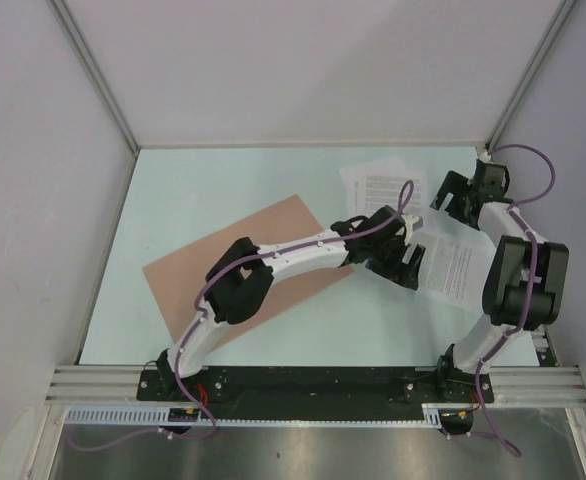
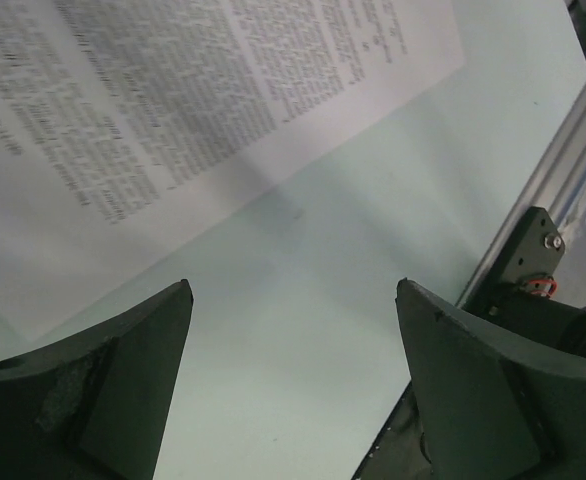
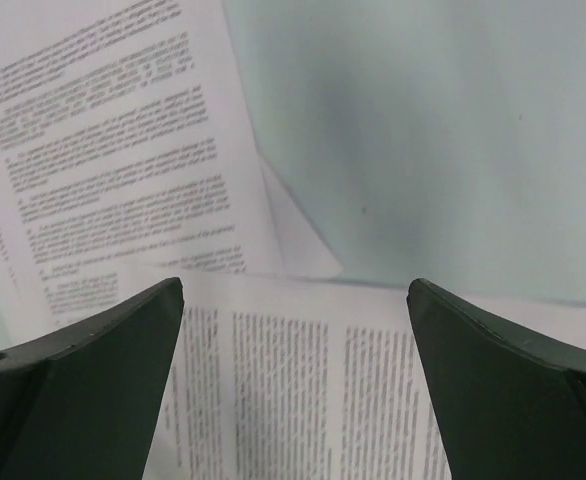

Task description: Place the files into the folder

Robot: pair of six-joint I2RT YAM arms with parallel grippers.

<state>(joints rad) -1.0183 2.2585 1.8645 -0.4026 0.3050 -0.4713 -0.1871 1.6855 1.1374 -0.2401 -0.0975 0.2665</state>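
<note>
Top external view is showing the left gripper [image 1: 405,262] stretching out over the pale mint table [image 1: 193,190], its dark jaws standing wide apart and gripping nothing. The folder [image 1: 273,222], a flat, matte, salmon-brown card rectangle, is lying well behind those jaws, partly under the left arm. The files [image 1: 383,183], thin white sheets covered in small black print, are lying loose on the table, spreading from just beside the left jaws across to the right gripper [image 1: 445,200].

Left wrist view now: the left gripper [image 2: 293,300] is hanging over bare, smooth table, and a printed sheet [image 2: 173,120] is sitting ahead of the jaws and off to their left, its straight edge running at a slant, not between them. An aluminium rail [image 2: 573,150] is running off to their right.

Right wrist view: the right gripper [image 3: 295,290] is spreading its jaws fully, holding nothing. One sheet with columns of text [image 3: 303,390] is lying below the gap between them, and another sheet with paragraphs [image 3: 113,150] is lying ahead to the left, the two overlapping.
</note>
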